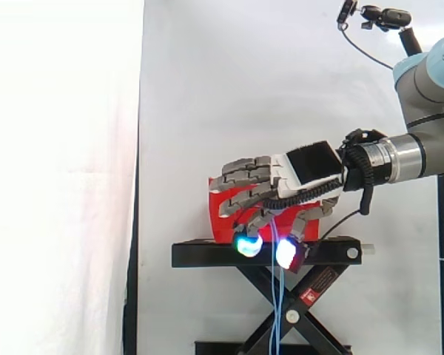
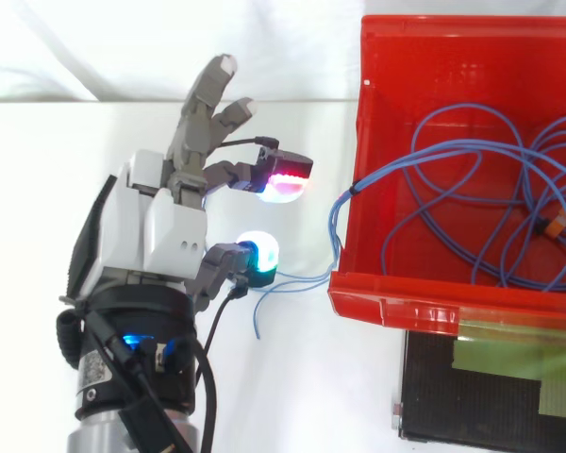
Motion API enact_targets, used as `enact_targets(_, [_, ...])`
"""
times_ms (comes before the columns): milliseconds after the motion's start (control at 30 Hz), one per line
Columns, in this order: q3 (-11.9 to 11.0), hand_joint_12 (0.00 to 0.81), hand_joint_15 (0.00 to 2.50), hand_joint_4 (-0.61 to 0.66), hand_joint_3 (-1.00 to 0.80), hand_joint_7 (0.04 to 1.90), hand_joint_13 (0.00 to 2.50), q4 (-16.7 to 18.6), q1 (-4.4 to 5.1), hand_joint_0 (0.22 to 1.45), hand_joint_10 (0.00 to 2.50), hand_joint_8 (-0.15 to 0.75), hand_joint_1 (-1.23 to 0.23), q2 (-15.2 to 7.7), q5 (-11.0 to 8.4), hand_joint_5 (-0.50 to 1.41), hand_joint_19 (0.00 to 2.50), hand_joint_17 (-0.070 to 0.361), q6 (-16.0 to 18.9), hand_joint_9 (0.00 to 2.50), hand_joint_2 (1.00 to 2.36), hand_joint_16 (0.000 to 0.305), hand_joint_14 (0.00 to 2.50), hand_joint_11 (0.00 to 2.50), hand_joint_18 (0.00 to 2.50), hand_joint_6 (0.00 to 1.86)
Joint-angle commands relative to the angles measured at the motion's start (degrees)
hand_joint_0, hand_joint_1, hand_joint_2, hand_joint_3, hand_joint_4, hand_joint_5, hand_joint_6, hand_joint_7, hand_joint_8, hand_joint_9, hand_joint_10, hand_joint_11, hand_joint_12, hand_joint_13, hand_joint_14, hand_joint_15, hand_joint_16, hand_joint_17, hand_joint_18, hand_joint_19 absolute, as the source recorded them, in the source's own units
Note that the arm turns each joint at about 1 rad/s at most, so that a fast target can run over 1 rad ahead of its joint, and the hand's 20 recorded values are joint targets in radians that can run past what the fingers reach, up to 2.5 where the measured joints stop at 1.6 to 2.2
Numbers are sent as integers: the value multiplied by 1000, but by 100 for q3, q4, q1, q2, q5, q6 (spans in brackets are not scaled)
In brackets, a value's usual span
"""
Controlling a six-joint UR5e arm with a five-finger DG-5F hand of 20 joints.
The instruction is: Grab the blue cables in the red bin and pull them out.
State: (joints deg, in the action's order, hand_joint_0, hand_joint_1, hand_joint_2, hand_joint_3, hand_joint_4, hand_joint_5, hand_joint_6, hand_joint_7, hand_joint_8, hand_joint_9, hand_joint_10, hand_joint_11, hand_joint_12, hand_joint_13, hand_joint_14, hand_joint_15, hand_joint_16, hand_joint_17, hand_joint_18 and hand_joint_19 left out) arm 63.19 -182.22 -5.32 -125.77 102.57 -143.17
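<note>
Cables loose near the parted pads (image 2: 260, 257) of the hand (image 2: 165, 222), strands dangling beneath the palm and trailing over the rim into the bin (image 2: 396, 310) just beside the thumb.

Open ground left of the bin (image 2: 424, 307). The hand (image 2: 165, 222) sits there with room all round, just clear of the bin's left wall. Cables (image 2: 336, 236) drape over that wall near its front corner and hang loose near the curled fingers. The bin top is open. Cable loops crowd its middle and right; the upper-left floor in the top view is bare. In the side view, the cables hang down across the stand (image 1: 207, 254) front.
</note>
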Motion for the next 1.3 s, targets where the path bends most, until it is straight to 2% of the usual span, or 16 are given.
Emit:
enact_targets(0, [17, 329, 229, 197, -1000, 558, 223, 11, -12, 815, 11, 275, -879, 0, 35, 823, 316, 104, -66, 566, 1000, 46, 8, 281, 46, 11])
enact_targets(133, [105, 329, 222, 196, -1000, 559, 223, 91, -21, 815, 9, 275, -878, 0, 44, 822, 312, 105, -84, 568, 1000, 47, 8, 279, 46, 12])
enact_targets(367, [114, 329, 224, 206, -1000, 542, 223, 240, -65, 814, 10, 275, -881, 0, 123, 822, 315, 104, -154, 567, 1000, 46, 8, 282, 46, 11])
enact_targets(1267, [114, 330, 233, 219, -1000, 521, 226, 29, -197, 811, 10, 281, -879, 0, 378, 813, 319, 105, -620, 575, 1000, 47, 8, 284, 47, 11])
